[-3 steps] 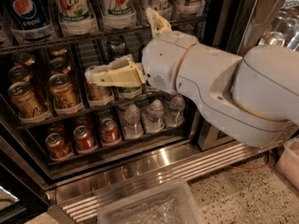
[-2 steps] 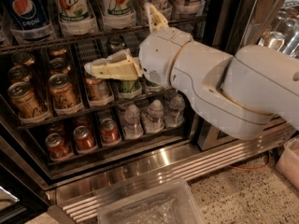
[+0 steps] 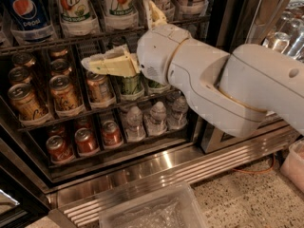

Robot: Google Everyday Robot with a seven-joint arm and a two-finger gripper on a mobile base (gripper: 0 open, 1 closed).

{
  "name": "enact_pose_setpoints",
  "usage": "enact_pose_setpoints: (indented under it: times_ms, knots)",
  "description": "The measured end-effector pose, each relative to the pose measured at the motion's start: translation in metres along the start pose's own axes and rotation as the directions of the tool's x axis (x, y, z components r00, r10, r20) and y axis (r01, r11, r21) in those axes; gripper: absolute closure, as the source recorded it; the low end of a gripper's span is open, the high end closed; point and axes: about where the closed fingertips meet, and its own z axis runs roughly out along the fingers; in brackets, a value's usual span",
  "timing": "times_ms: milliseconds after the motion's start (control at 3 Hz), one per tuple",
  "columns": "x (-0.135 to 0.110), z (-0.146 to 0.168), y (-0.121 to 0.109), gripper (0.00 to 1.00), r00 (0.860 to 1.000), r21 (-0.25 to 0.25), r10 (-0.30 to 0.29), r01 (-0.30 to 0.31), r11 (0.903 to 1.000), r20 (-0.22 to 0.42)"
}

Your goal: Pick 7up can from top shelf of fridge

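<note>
Two 7up cans (image 3: 73, 4) (image 3: 118, 3), white with green lettering and a red dot, stand in clear trays on the top shelf (image 3: 47, 42) of the fridge (image 3: 142, 163), right of a blue Pepsi can (image 3: 23, 11). My gripper (image 3: 115, 32) is at the height of the top shelf's front rail, just below and in front of the right 7up can. It is open and empty. One cream finger (image 3: 107, 63) points left under the rail. The other finger (image 3: 152, 13) points up beside the right 7up can.
Gold cans (image 3: 61, 91) and green cans fill the middle rack. Red cans (image 3: 85, 140) and small water bottles (image 3: 156, 118) stand on the bottom rack. A clear plastic bin (image 3: 152, 210) lies on the floor in front. The dark door frame (image 3: 228, 18) and glass bottles (image 3: 285, 37) are at the right.
My arm has risen and shifted a little left. The gripper's fingers now sit higher, closer to the top shelf rail and the right 7up can.
</note>
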Motion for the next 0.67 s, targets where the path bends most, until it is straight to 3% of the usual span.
enact_pose_setpoints:
  times_ms: [333, 667]
  knots:
    - [-0.0061, 0.0184, -0.0062, 0.00, 0.999, 0.008, 0.005, -0.005, 1.0000, 0.040]
    - [-0.0068, 0.0267, -0.0157, 0.10, 0.999, 0.046, 0.012, -0.014, 0.9989, 0.048]
